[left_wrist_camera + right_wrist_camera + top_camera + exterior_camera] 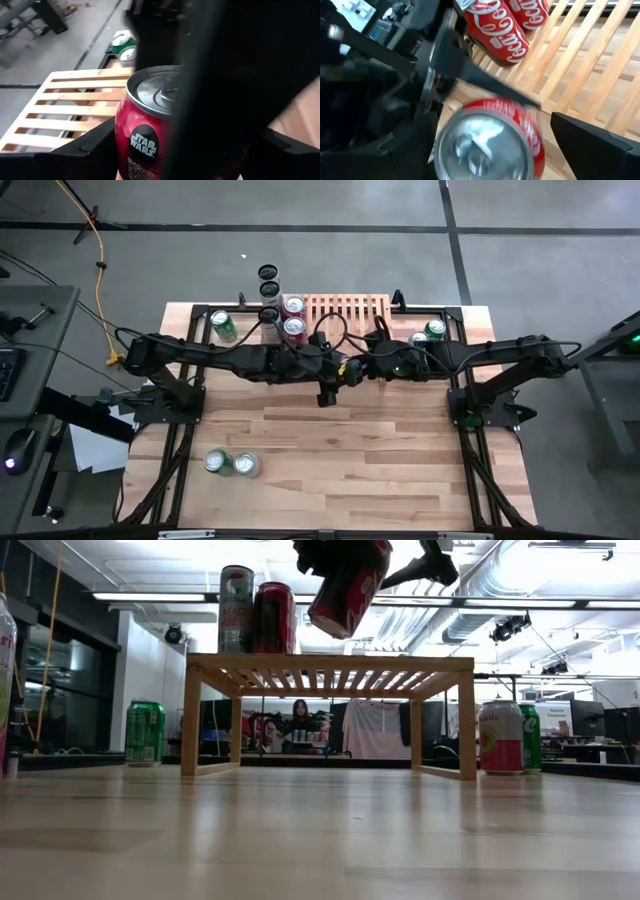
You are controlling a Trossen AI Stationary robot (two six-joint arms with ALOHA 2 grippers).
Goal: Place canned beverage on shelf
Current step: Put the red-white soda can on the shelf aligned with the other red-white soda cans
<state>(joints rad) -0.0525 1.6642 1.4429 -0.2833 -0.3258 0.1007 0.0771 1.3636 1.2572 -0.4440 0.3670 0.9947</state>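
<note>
A red can (142, 130) with a Star Wars mark hangs tilted above the light-wood slatted shelf (330, 665), clear of its top. My left gripper (338, 372) is shut on it. My right gripper (490, 150) meets it from the opposite side and is open. Its fingers (590, 150) stand on either side of the can's silver top (480, 147), with a gap showing on one side. Five more cans (275, 618) stand upright on the shelf's left end. My left gripper holds the red can by its side wall (120, 135), below the top rim, between its two fingers. One finger (90, 147) lies against the wall; my right arm hides the other. The can is lifted clear and tilted (348, 585) above the shelf.
Green cans stand on the table at the shelf's left (222, 323) and right (435, 330), with a red-and-white one (502, 737) beside the right one. Two cans (232, 464) stand near the table's front left. The shelf's middle and right slats (350, 308) are bare.
</note>
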